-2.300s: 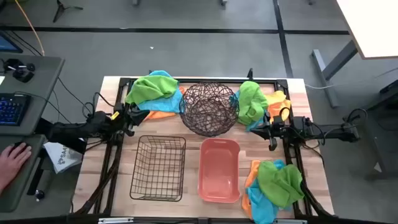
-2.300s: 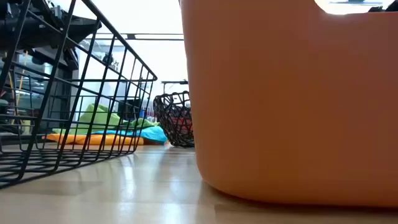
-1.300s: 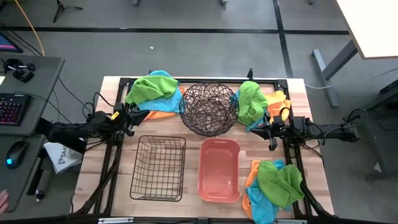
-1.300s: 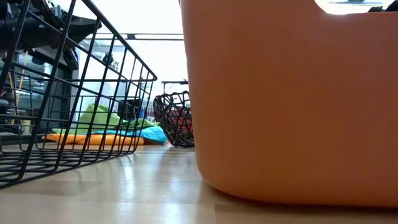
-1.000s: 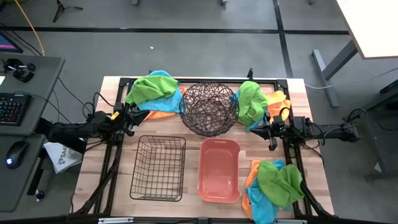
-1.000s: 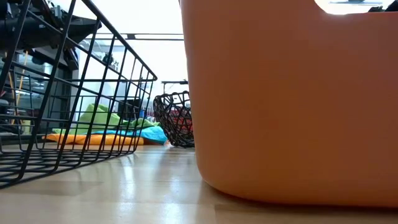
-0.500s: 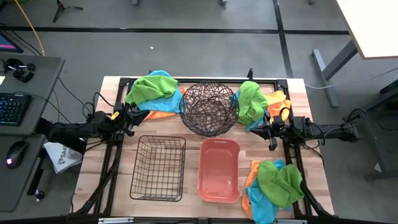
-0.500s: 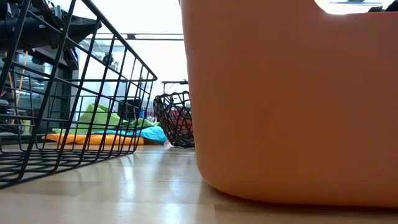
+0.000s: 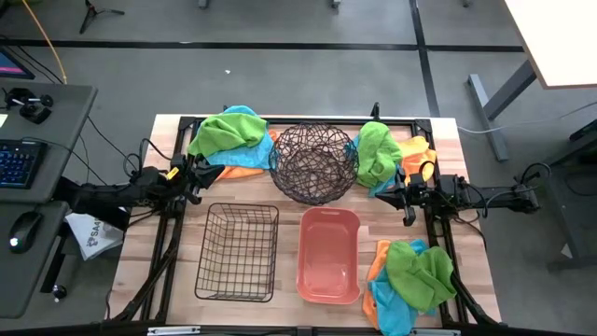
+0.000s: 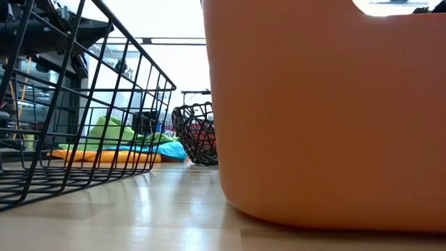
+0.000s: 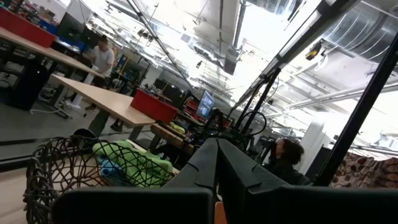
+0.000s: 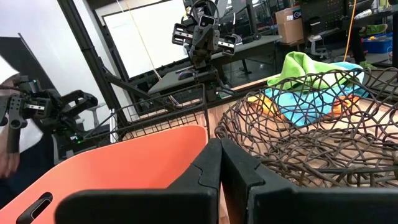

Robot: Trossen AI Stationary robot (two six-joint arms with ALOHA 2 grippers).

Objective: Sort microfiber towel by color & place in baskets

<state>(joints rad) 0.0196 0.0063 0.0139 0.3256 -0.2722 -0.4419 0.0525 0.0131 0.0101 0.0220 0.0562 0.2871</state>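
Three mixed heaps of green, blue and orange microfiber towels are seen on the table [image 9: 438, 131]: one at the far left [image 9: 229, 135], one at the far right [image 9: 382, 154] and one at the near right [image 9: 410, 280]. The woven-wire bowl [image 9: 313, 161], the black wire-grid basket [image 9: 238, 252] and the salmon-orange tub [image 9: 328, 255] are seen without towels inside. The left gripper [image 9: 193, 179] and right gripper [image 9: 403, 196] are held clenched on nothing, left and right of the bowl.

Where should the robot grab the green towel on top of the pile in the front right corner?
Probably from straight above, pinching the raised crumpled fold in the middle of the bright green microfiber towel. It lies topmost on sky blue and orange cloths, so a high pinch should lift it alone. The right claw is nearest.
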